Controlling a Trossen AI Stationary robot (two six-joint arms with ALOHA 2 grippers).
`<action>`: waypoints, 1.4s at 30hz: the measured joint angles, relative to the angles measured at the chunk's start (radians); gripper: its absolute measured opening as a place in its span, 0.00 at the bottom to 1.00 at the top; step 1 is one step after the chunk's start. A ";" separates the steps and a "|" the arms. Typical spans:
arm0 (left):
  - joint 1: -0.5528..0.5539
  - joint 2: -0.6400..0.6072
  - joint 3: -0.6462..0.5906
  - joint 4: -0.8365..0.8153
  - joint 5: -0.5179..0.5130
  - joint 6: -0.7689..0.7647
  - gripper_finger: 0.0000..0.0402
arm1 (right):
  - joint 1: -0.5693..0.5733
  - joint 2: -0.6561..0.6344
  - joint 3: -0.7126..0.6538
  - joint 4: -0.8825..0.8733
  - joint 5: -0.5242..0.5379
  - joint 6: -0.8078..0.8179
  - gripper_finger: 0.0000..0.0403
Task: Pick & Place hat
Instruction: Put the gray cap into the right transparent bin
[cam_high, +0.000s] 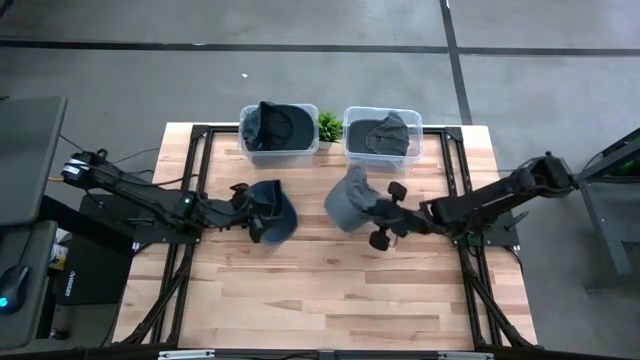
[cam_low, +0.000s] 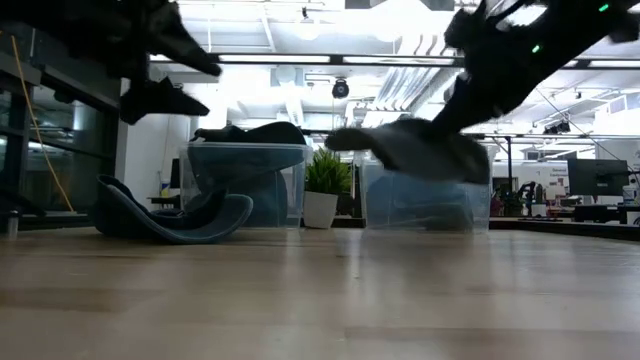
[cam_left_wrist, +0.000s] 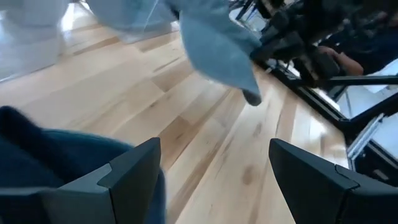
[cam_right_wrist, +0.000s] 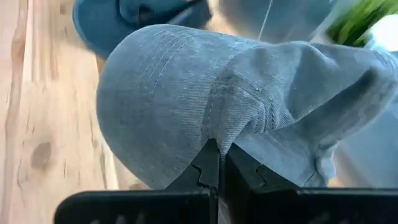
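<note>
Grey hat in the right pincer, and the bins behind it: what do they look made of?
The grey hat looks like woven cotton twill, matte: stitched seam lines show, and it puckers softly where the right pincer pinches it shut. The two bins look like clear, glossy plastic: their contents show through the walls in the low view. The table looks like pale finished wood planks with visible grain.

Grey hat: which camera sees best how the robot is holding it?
Right wrist view: the right gripper pinches the grey hat fabric close up. High view shows it small, low view lifted off the table, left wrist view only its brim.
</note>
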 joint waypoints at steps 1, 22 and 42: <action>0.000 0.027 0.000 0.030 -0.001 0.000 0.74 | 0.025 -0.009 0.000 0.000 0.046 -0.013 0.00; 0.019 0.474 0.000 0.763 -0.050 -0.053 0.74 | 0.303 -0.030 0.000 0.029 0.984 -0.360 0.00; 0.328 0.716 0.440 0.704 0.476 0.135 0.74 | 0.300 -0.029 0.001 0.079 0.985 -0.380 0.00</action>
